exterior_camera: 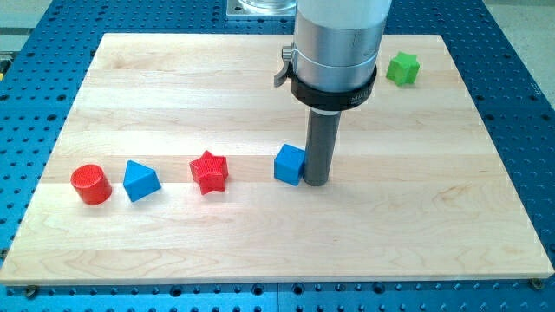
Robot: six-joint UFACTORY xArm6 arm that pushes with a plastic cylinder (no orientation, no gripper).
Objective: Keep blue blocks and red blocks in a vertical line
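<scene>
A red cylinder (pixel 90 184) lies near the board's left edge. Just right of it is a blue triangular block (pixel 140 181). A red star block (pixel 209 172) lies right of that. A blue cube (pixel 290 164) lies near the board's middle. These blocks stand in a rough row across the view. My tip (pixel 315 183) rests on the board against the blue cube's right side, touching or nearly touching it. The rod hangs from a large silver cylinder (pixel 338 43) at the view's top.
A green star-like block (pixel 402 68) lies at the top right of the wooden board (pixel 260 251). The board rests on a blue perforated table (pixel 529 104).
</scene>
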